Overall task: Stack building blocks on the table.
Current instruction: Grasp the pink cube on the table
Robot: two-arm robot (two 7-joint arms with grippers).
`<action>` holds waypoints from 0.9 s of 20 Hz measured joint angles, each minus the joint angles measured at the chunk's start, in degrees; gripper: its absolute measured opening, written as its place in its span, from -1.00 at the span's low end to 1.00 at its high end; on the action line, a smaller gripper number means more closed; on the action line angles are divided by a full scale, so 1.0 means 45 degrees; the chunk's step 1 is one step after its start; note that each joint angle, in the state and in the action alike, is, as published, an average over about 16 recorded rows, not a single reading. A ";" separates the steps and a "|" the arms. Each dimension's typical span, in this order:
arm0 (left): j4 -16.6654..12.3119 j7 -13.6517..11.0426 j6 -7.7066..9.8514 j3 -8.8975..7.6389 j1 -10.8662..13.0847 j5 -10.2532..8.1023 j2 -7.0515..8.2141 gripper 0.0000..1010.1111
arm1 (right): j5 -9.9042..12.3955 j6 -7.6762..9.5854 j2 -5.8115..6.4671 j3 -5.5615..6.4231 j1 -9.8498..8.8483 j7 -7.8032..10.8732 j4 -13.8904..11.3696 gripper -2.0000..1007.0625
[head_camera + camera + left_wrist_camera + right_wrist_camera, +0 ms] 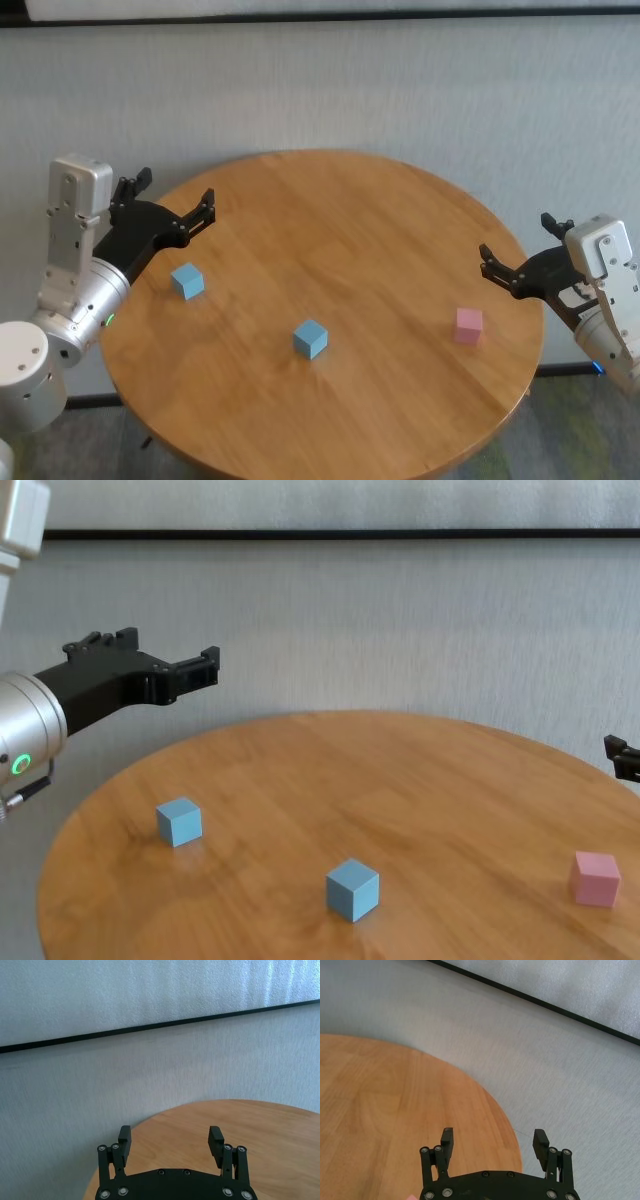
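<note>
Start of stacking — no block picked yet.
Left gripper [205, 208] & right gripper [492, 264] wide open, empty; blue blocks [187, 280] [310, 339], pink block [468, 325] lie apart on table [380, 230] — next: probably descend on one.

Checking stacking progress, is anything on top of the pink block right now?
No. The pink block sits alone on the table, its top face bare. Both blue blocks rest apart on the wood. Its underside against the table cannot be seen.
</note>
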 joint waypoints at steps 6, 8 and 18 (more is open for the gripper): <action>0.0035 0.0007 -0.0017 0.0008 -0.0013 0.0041 -0.0016 0.98 | 0.0522 0.0671 -0.0084 0.0194 -0.0240 0.0159 -0.0514 1.00; 0.0038 -0.0017 0.0015 0.0031 -0.0024 0.0023 -0.0005 0.98 | 0.0880 0.1127 -0.0169 0.0345 -0.0413 0.0171 -0.0839 1.00; 0.0046 -0.0084 0.0116 0.0098 -0.0061 -0.0039 0.0031 0.98 | 0.2841 0.4470 -0.0898 0.1208 -0.1637 -0.0388 -0.3075 1.00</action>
